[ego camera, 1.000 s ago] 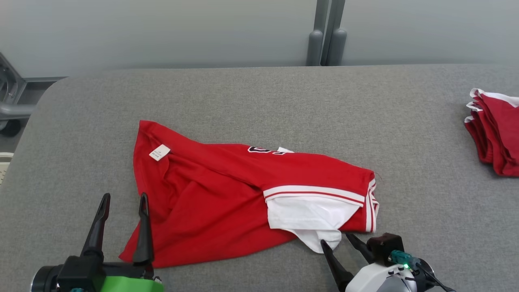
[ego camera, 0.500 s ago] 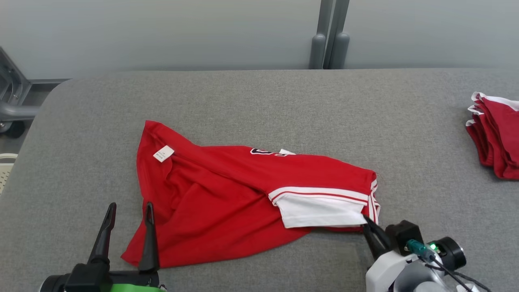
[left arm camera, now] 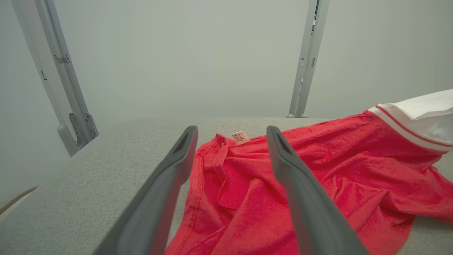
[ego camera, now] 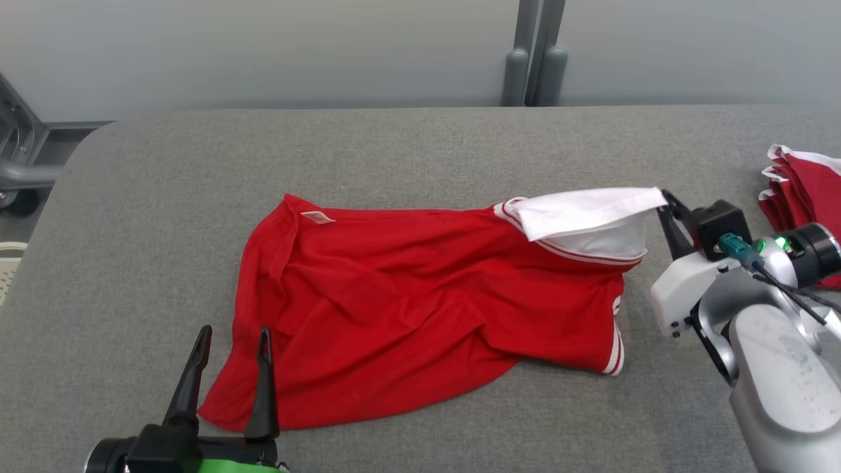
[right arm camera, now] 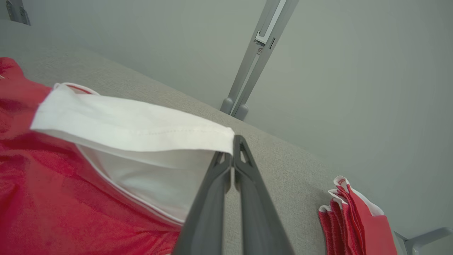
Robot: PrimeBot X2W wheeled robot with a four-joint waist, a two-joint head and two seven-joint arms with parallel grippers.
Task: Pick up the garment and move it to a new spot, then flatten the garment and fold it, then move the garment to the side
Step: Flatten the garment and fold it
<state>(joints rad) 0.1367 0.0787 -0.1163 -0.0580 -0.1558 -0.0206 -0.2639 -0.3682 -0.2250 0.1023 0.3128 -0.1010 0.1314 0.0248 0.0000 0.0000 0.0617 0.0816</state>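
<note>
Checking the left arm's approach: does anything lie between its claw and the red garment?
Nothing visible does. The left claw stands open right at the garment's near corner on the table; the right claw pinches its white sleeve.

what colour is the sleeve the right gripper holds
White sleeve; clearest in the right wrist view.

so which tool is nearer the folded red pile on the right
Right. The right tool, shut on the white sleeve of the garment, is just left of the folded red pile; the left tool stands open at the garment's near left corner.
</note>
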